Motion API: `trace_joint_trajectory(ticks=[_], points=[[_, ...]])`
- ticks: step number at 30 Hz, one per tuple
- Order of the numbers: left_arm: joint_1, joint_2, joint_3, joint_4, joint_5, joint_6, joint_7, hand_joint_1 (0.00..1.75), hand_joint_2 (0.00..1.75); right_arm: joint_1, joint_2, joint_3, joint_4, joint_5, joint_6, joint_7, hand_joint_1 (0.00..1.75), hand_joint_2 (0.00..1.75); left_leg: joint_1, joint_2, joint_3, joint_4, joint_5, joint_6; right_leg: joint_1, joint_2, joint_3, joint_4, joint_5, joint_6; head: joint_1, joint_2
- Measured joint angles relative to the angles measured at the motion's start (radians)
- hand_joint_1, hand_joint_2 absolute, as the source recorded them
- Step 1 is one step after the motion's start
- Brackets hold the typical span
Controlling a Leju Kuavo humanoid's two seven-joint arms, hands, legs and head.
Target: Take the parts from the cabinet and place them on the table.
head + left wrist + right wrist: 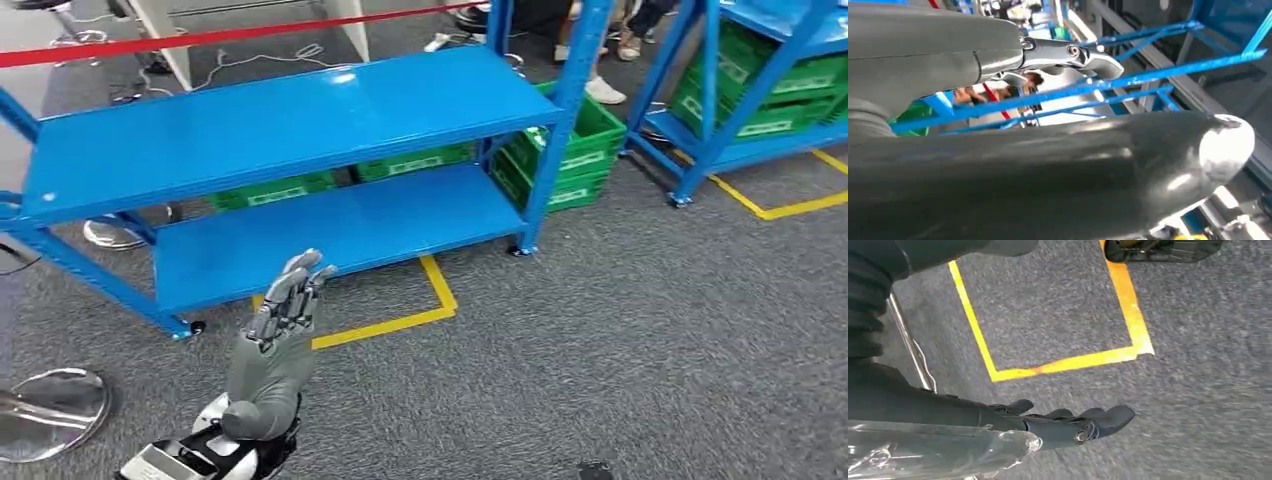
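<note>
Blue metal cabinet (280,130) stands far ahead of my left hand (275,350), fingers straight, holding nothing. Crinkled clear plastic (948,450), perhaps a bagged part, lies against my right hand (1063,425); I cannot tell its grip.

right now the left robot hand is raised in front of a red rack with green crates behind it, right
Not quite: the rack is blue, not red, as the head view shows. The left robot hand is raised in front of it, with green crates behind.
</note>
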Motion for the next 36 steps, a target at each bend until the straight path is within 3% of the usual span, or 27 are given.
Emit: trace_joint_trajectory(ticks=[4,5,6,7,9,10,11,12,13,14,15,16,19,20,21,22,24,25,26,27,29,30,31,32,33,36], points=[[0.000,0.001,0.001,-0.001,0.000,0.000,0.000,0.00,0.00,-0.005,0.000,0.000,0.000,-0.004,0.000,0.004,0.00,1.75,0.002,-0.054,-0.004,-0.012,0.002,0.020,0.002,-0.048,0.015,-0.009,-0.006,0.017,-0.001,0.000],[0.000,0.001,0.000,-0.003,-0.001,0.000,0.000,0.00,0.00,-0.006,0.000,0.000,0.000,-0.005,-0.001,0.003,0.00,1.75,0.010,-0.064,0.001,-0.016,0.008,0.024,-0.003,-0.002,0.011,0.001,-0.014,0.027,0.001,0.000],[-0.006,0.001,-0.001,-0.004,-0.001,-0.002,0.000,0.00,0.00,-0.006,0.000,0.000,0.000,-0.005,-0.001,0.002,0.00,1.75,0.013,-0.074,0.001,-0.016,0.008,0.027,-0.005,0.052,-0.005,0.039,-0.041,0.032,0.006,0.000],[-0.012,0.000,-0.002,-0.004,-0.001,-0.004,0.000,0.00,0.00,-0.004,0.000,0.000,0.000,-0.006,-0.001,0.001,0.00,1.75,0.015,-0.086,0.001,-0.016,0.009,0.031,-0.007,0.077,-0.038,0.112,-0.081,0.034,0.009,0.000],[-0.015,0.001,-0.001,-0.003,-0.001,-0.007,0.000,0.00,0.00,0.001,-0.001,-0.001,0.000,-0.026,-0.002,-0.012,0.00,1.75,0.015,-0.114,0.000,-0.016,0.009,0.034,-0.007,0.090,-0.115,0.268,-0.144,0.038,0.012,0.000],[-0.014,0.001,-0.001,-0.003,-0.001,-0.008,0.000,0.00,0.00,0.002,-0.001,-0.003,0.000,-0.043,-0.002,-0.022,0.00,1.75,0.015,-0.127,0.001,-0.016,0.010,0.034,-0.008,0.091,-0.135,0.299,-0.144,0.038,0.011,0.000],[-0.016,0.003,-0.001,-0.003,-0.001,-0.010,0.000,0.00,0.00,0.001,-0.002,-0.008,0.000,-0.059,-0.002,-0.031,0.00,1.75,0.017,-0.144,0.002,-0.015,0.010,0.034,-0.008,0.091,-0.134,0.284,-0.120,0.039,0.012,0.000],[-0.016,0.003,0.000,-0.004,-0.001,-0.010,0.000,0.00,0.00,-0.002,-0.002,-0.014,0.000,-0.070,-0.003,-0.038,0.00,1.75,0.018,-0.159,0.002,-0.014,0.010,0.031,-0.010,0.092,-0.113,0.233,-0.081,0.039,0.012,0.000],[-0.016,0.003,0.000,-0.004,-0.001,-0.010,0.000,0.00,0.00,-0.004,-0.003,-0.019,0.000,-0.075,-0.004,-0.040,0.00,0.00,0.021,-0.174,0.003,-0.012,0.010,0.027,-0.014,0.097,-0.079,0.157,-0.036,0.041,0.012,0.000],[-0.016,0.003,-0.001,-0.004,-0.001,-0.010,0.000,0.00,0.00,-0.004,-0.003,-0.022,0.000,-0.077,-0.005,-0.041,0.00,0.00,0.026,-0.183,0.003,-0.008,0.008,0.021,-0.020,0.111,-0.040,0.072,0.007,0.045,0.012,0.000],[-0.016,0.002,0.000,-0.004,-0.001,-0.010,0.000,0.00,0.00,-0.004,-0.004,-0.023,0.000,-0.078,-0.006,-0.042,0.00,0.00,0.022,-0.190,0.000,-0.003,0.004,0.013,-0.024,0.129,-0.016,0.025,0.005,0.054,0.014,0.000],[-0.016,0.002,0.000,-0.005,0.002,-0.008,0.000,0.00,0.00,-0.008,-0.003,-0.026,0.000,-0.079,-0.009,-0.043,0.00,0.00,0.021,-0.202,-0.009,0.010,0.002,0.008,-0.025,0.143,-0.014,0.005,-0.001,0.041,0.024,0.000],[-0.013,0.003,0.000,-0.009,0.002,0.001,0.000,0.00,0.00,-0.011,-0.004,-0.029,0.000,-0.077,-0.034,-0.063,0.00,0.00,0.024,-0.204,-0.013,0.000,0.011,-0.005,-0.019,0.138,-0.017,0.015,0.005,0.017,0.016,0.000],[-0.011,0.003,0.000,-0.012,0.002,0.003,0.000,0.00,0.00,-0.010,-0.004,-0.030,0.000,-0.079,-0.040,-0.067,0.00,0.00,0.026,-0.198,-0.014,0.002,0.005,-0.009,-0.024,0.133,-0.016,0.011,0.009,0.010,0.016,0.000],[-0.011,0.003,0.000,-0.016,0.002,0.004,0.000,0.00,0.00,-0.011,-0.005,-0.031,0.000,-0.083,-0.043,-0.067,0.00,0.00,0.020,-0.155,-0.022,0.025,-0.013,-0.014,-0.022,0.131,-0.016,0.011,0.009,0.005,0.011,0.000],[-0.014,0.003,0.000,-0.018,0.002,0.004,0.000,0.00,0.00,-0.010,-0.005,-0.033,0.000,-0.086,-0.045,-0.067,0.00,0.00,0.020,-0.128,-0.051,0.084,-0.049,-0.018,-0.021,0.127,-0.017,0.011,0.009,0.001,0.002,0.000],[-0.013,0.004,0.000,-0.019,0.002,0.004,0.000,0.00,0.00,-0.003,-0.005,-0.038,0.000,-0.089,-0.047,-0.067,0.00,0.00,0.020,-0.108,-0.132,0.249,-0.123,-0.020,-0.017,0.111,-0.017,0.011,0.007,-0.005,0.002,0.000],[-0.012,0.005,0.000,-0.019,0.002,0.004,0.000,0.00,0.00,-0.001,-0.006,-0.039,0.000,-0.089,-0.047,-0.067,0.00,0.00,0.020,-0.106,-0.162,0.305,-0.137,-0.019,-0.015,0.103,-0.017,0.011,0.006,-0.006,0.002,0.000],[-0.012,0.006,0.000,-0.019,0.002,0.004,0.000,0.00,0.00,0.000,-0.006,-0.042,0.000,-0.090,-0.047,-0.067,0.00,0.00,0.019,-0.106,-0.167,0.311,-0.126,-0.016,-0.014,0.099,-0.017,0.011,0.006,-0.006,0.002,0.000],[-0.012,0.006,0.000,-0.019,0.002,0.004,0.000,0.00,0.00,-0.002,-0.006,-0.044,0.000,-0.090,-0.047,-0.067,0.00,0.00,0.018,-0.106,-0.152,0.279,-0.096,-0.011,-0.012,0.096,-0.017,0.011,0.006,-0.007,0.002,0.000],[-0.013,0.007,0.000,-0.020,0.002,0.003,0.000,0.00,0.00,-0.006,-0.006,-0.046,0.000,-0.088,-0.047,-0.054,0.00,0.00,0.013,-0.105,-0.069,0.123,-0.011,0.007,-0.007,0.094,-0.013,0.011,0.005,-0.007,0.002,0.000],[-0.014,0.006,0.000,-0.021,0.002,-0.002,0.000,0.00,0.00,-0.007,-0.006,-0.046,0.000,-0.083,-0.051,-0.032,0.00,0.00,0.006,-0.097,-0.026,0.046,0.012,0.021,-0.008,0.093,-0.012,0.011,0.005,-0.006,0.002,0.000],[-0.016,0.006,0.000,-0.021,0.003,-0.008,0.000,0.00,0.00,-0.007,-0.005,-0.046,0.000,-0.077,-0.056,-0.012,0.00,0.00,0.002,-0.094,-0.009,0.013,0.000,0.026,0.002,0.092,-0.016,0.016,0.000,0.000,0.003,0.000],[-0.017,0.006,0.000,-0.021,0.005,-0.014,0.000,0.00,0.00,-0.006,-0.006,-0.046,0.000,-0.071,-0.064,0.015,0.00,0.00,0.005,-0.094,-0.013,0.009,-0.002,0.017,0.000,0.090,-0.019,0.013,0.002,0.003,0.004,0.000],[-0.017,0.006,0.000,-0.021,0.005,-0.017,0.000,0.00,0.00,-0.004,-0.006,-0.047,0.000,-0.067,-0.066,0.026,0.00,0.00,0.003,-0.096,-0.015,0.008,-0.003,0.018,-0.002,0.087,-0.018,0.009,0.003,0.007,0.005,0.000],[-0.018,0.004,0.000,-0.021,0.005,-0.018,0.000,0.00,0.00,-0.006,-0.006,-0.045,0.000,-0.051,-0.065,0.009,0.00,0.00,0.013,-0.098,-0.004,-0.010,0.006,0.029,-0.003,0.090,-0.023,0.021,-0.009,0.025,0.005,0.000]])
